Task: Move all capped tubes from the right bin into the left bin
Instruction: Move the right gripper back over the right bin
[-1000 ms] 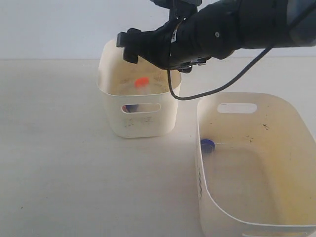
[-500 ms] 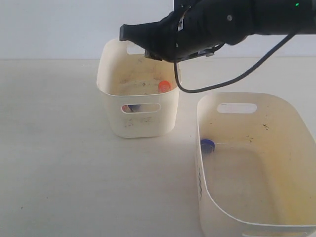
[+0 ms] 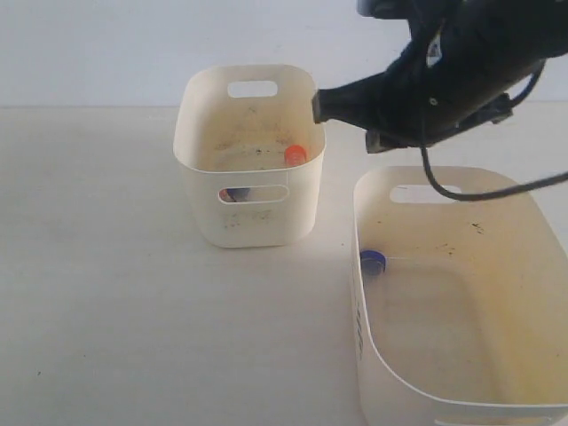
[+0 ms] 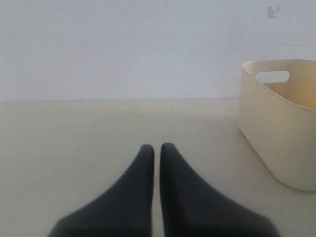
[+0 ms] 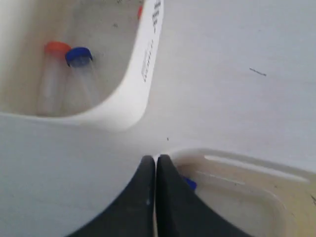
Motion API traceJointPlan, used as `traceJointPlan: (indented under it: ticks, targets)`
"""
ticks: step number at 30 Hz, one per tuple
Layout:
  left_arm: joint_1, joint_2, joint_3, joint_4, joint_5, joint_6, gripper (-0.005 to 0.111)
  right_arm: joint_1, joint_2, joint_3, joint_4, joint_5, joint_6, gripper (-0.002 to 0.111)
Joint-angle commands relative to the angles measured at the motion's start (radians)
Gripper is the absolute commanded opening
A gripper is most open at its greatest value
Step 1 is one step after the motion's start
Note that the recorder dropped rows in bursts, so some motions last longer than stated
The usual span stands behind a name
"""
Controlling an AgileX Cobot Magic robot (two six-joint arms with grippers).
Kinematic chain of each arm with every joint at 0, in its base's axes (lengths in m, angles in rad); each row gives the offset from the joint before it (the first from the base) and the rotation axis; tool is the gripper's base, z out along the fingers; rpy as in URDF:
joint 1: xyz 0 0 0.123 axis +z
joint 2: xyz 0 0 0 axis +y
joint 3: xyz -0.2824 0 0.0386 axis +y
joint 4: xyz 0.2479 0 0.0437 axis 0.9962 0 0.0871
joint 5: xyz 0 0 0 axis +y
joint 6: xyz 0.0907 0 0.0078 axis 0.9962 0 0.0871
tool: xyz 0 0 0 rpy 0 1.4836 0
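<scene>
The left bin (image 3: 247, 217) holds capped tubes: an orange cap (image 3: 295, 154) leans against its right wall, and a blue-capped one (image 5: 79, 56) lies beside an orange-capped one (image 5: 57, 48) on its floor. In the right bin (image 3: 461, 182) a single blue-capped tube (image 3: 373, 260) rests against the left wall. My right gripper (image 3: 319, 105) hangs between the two bins, above the right bin's far left corner, shut with nothing in it (image 5: 155, 159). My left gripper (image 4: 156, 147) is shut and empty over bare table, out of the exterior view.
The left bin's wall (image 4: 276, 123) stands off to one side of my left gripper. A black cable (image 3: 461, 191) loops down from the right arm over the far rim of the right bin. The pale table (image 3: 115, 293) carries both bins.
The right arm has swung away from above the left bin toward the right bin. Its jaws have shut empty. The orange-capped tube has settled against the left bin's right wall.
</scene>
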Motion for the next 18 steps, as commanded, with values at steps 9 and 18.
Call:
traceJointPlan:
  ticks: [9, 18]
  targets:
    - [-0.007, 0.004, -0.002, -0.003, -0.007, -0.004, 0.004, -0.071, -0.079, 0.262, 0.069, -0.020, -0.026, 0.000]
    - [-0.007, 0.004, -0.002, -0.003, -0.007, -0.004, 0.004, -0.077, -0.057, 0.293, 0.223, 0.028, -0.186, 0.000]
